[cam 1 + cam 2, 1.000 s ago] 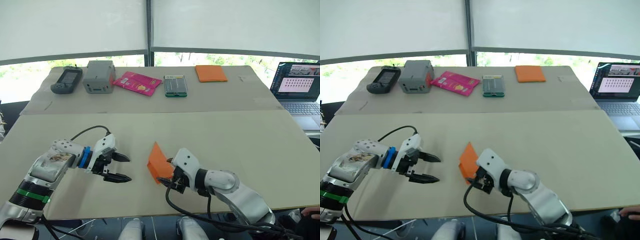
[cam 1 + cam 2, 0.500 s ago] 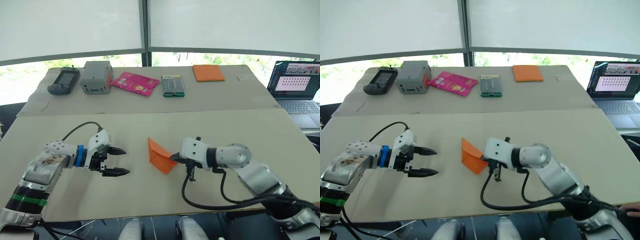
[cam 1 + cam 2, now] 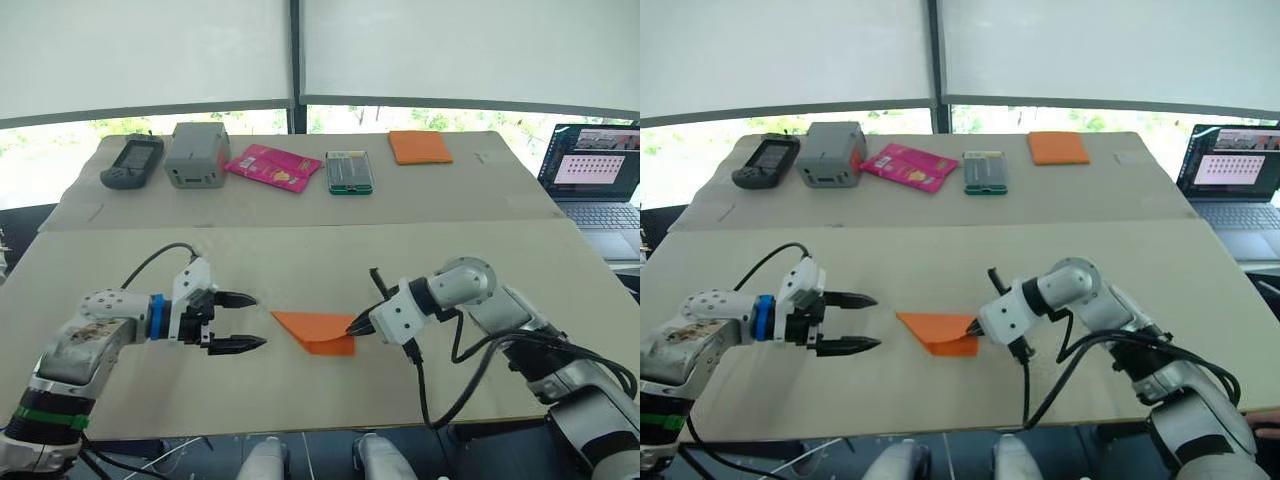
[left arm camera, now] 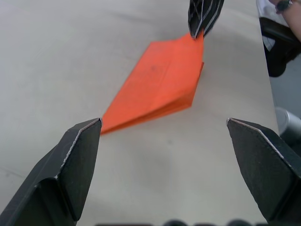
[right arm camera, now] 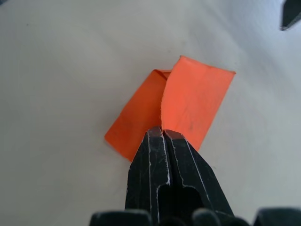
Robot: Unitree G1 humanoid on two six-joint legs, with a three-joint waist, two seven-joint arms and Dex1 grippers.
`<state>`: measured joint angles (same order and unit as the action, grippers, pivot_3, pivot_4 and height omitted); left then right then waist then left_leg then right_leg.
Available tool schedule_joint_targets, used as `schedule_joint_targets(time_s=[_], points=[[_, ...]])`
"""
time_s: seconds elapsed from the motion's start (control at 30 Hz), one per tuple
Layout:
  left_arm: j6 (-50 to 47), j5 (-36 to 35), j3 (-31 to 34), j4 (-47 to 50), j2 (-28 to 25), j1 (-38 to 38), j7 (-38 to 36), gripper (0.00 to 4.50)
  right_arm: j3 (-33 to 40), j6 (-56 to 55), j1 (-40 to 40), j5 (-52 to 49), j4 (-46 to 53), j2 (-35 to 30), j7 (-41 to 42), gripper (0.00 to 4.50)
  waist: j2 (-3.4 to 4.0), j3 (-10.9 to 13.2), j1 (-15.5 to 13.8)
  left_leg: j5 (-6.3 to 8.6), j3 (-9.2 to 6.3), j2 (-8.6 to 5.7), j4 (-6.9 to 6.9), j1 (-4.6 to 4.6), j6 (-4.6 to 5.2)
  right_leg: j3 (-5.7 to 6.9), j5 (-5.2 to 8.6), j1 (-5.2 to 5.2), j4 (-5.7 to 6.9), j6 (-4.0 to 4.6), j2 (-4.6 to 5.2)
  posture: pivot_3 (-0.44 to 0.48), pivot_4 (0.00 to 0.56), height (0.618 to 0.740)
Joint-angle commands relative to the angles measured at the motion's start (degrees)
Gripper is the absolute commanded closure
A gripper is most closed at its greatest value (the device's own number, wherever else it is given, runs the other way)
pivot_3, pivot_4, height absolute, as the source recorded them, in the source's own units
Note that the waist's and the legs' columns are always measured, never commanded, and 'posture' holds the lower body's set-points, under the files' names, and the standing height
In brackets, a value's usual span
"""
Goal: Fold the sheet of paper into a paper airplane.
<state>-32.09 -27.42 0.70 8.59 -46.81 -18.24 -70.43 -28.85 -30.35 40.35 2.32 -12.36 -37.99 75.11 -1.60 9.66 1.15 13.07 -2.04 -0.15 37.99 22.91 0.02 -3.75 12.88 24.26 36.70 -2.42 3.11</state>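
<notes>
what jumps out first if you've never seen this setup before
The bright-orange folded paper airplane lies flat near the middle of the near table, with the right end effector shut on its right end. The left end effector hangs open just to the paper's left, not touching it. Along the far table sit a smooth orange rectangle and a pink packet.

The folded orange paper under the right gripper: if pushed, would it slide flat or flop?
The folded orange paper looks thin and light, so it probably slides easily on the smooth table. Its layered flaps gape, so it likely buckles once the shut right gripper releases.
</notes>
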Motion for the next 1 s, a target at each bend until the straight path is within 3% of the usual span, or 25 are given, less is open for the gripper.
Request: schedule_joint_targets(time_s=[0.03, 0.13, 0.2, 0.3, 0.43, 0.57, 0.9, 1.0], points=[[1.0, 0.5, -0.9, -1.7, 1.1, -3.1, 0.7, 0.0, 0.4, -6.5, 1.1, -0.7, -1.4, 0.5, 1.0, 4.48, 0.0, 0.0, 0.0, 0.0, 0.02, 0.01, 0.0, -0.02, 0.0, -0.02, 0.0, 0.01, 0.03, 0.0, -0.01, 0.0, 0.15, 0.74], [5.3, 5.5, -3.1, -6.2, 3.6, -6.6, 4.5, 0.0, 0.9, -7.3, 1.3, -1.1, -2.6, 0.8, 1.5, 4.48, 0.0, 0.0, 0.0, -0.01, 0.03, 0.0, 0.01, -0.08, -0.01, -0.04, 0.0, -0.01, 0.09, 0.01, -0.02, 0.0, 0.15, 0.74], [15.9, 10.2, -3.4, -12.3, 8.7, -8.9, 9.8, 0.0, 1.3, -8.2, 1.4, -0.2, -4.0, 0.7, 0.7, 4.48, 0.0, 0.0, -0.1, -0.02, 0.06, -0.01, 0.06, -0.15, -0.02, -0.05, -0.05, -0.07, 0.12, 0.08, -0.03, 0.0, 0.15, 0.74], [17.7, 13.3, -8.1, -18.0, 9.3, -11.2, 5.0, 0.0, 1.7, -8.7, 1.2, 0.5, -5.2, 0.7, 0.0, 4.48, 0.0, 0.0, -0.2, -0.04, 0.13, -0.04, 0.18, -0.2, -0.02, -0.07, -0.08, -0.12, 0.17, 0.12, -0.03, 0.0, 0.15, 0.74], [21.0, 12.0, -10.5, -24.1, 11.0, -14.0, -3.2, 0.0, 1.8, -9.3, 1.0, 0.9, -5.5, 0.9, -0.8, 4.48, -0.01, 0.0, 0.2, -0.04, 0.25, -0.04, 0.18, -0.18, -0.02, -0.17, -0.08, -0.04, 0.23, 0.12, -0.08, 0.0, 0.15, 0.74], [23.0, 11.8, -10.3, -28.5, 13.8, -16.5, -5.1, 1.04, 1.8, -9.2, 1.0, 1.4, -5.8, 1.0, -1.8, 4.5, -0.01, 0.0, 0.1, -0.04, 0.22, -0.02, 0.22, -0.18, -0.02, -0.17, -0.08, -0.05, 0.3, 0.12, -0.13, 0.0, 0.15, 0.74], [26.0, 12.8, -11.3, -32.9, 17.9, -16.3, -9.1, 4.47, 2.4, -7.2, 0.2, 1.1, -4.4, 0.4, -2.6, 4.5, -0.01, 0.0, 0.2, -0.04, 0.23, -0.02, 0.37, -0.18, -0.02, -0.21, -0.09, -0.08, 0.37, 0.11, -0.13, 0.0, 0.15, 0.74], [27.8, 14.5, -11.5, -35.3, 18.6, -16.5, -7.6, 4.47, 2.5, -6.7, 0.1, 1.0, -4.0, 0.3, -2.7, 4.5, -0.01, 0.0, 0.2, -0.04, 0.23, -0.02, 0.4, -0.18, -0.02, -0.21, -0.09, -0.08, 0.38, 0.11, -0.13, 0.0, 0.15, 0.74]])
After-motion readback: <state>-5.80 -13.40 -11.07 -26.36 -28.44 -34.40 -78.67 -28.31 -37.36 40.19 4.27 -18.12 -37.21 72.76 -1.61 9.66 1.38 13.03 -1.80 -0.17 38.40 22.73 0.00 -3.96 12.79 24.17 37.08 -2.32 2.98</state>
